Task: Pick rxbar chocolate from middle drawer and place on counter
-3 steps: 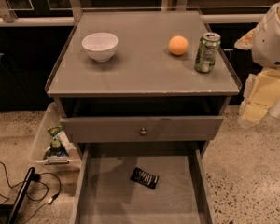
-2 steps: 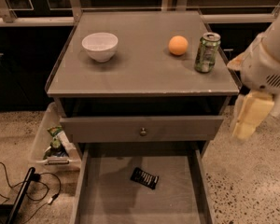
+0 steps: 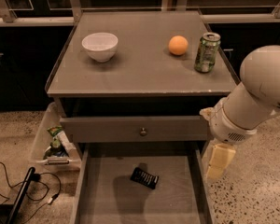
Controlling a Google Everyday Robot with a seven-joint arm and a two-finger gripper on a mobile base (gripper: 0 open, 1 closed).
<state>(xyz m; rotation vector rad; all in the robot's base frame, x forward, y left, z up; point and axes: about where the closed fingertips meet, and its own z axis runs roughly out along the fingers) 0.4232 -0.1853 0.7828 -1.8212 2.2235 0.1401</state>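
Currently reach-in step: cream gripper (image 3: 219, 161) hangs outside the right wall of the wide shallow grey middle drawer (image 3: 107, 204), grip state can't tell. Small flat black rxbar chocolate (image 3: 144, 178) lies on the drawer floor, ungrasped. Next probably: move left over bar, descend.

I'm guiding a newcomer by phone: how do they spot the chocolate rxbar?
Below the grey counter, the middle drawer stands pulled out, the gripper hanging outside its right wall. The rxbar chocolate lies alone on the drawer floor: small, flat, black.
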